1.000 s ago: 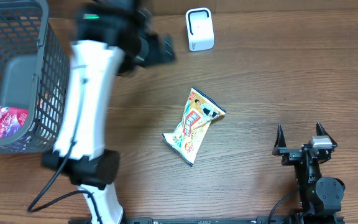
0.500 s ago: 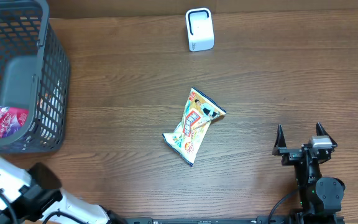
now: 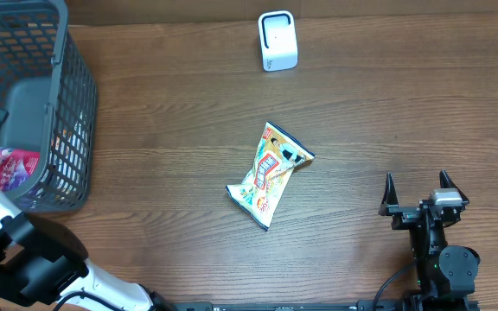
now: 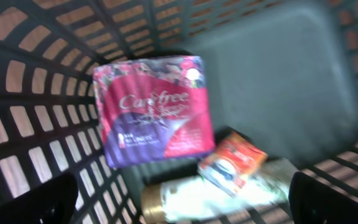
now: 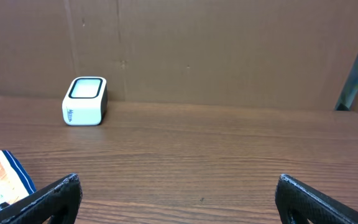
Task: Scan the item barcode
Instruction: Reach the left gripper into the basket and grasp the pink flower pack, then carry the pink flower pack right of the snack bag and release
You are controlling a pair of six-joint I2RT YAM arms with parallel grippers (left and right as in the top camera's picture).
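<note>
My left gripper (image 4: 182, 208) hangs open inside the grey mesh basket (image 3: 72, 112) at the table's left, nothing between its fingers. Below it, in the left wrist view, lie a pink Carefree packet (image 4: 157, 106), a small orange pack (image 4: 232, 163) and a blurred white and gold item (image 4: 191, 199). The pink packet (image 3: 11, 168) also shows in the overhead view. A yellow snack bag (image 3: 271, 173) lies flat mid-table. The white barcode scanner (image 3: 277, 41) stands at the back. My right gripper (image 3: 418, 194) rests open at the front right, apart from everything.
The basket's mesh walls (image 4: 23, 118) close in around my left gripper. In the right wrist view the scanner (image 5: 84, 101) stands before a brown cardboard wall (image 5: 229, 43), and a corner of the snack bag (image 5: 2, 180) shows at the lower left.
My left arm has swung away from the back of the table, out to the left, and its gripper now hangs in the basket. The right arm has not moved.
</note>
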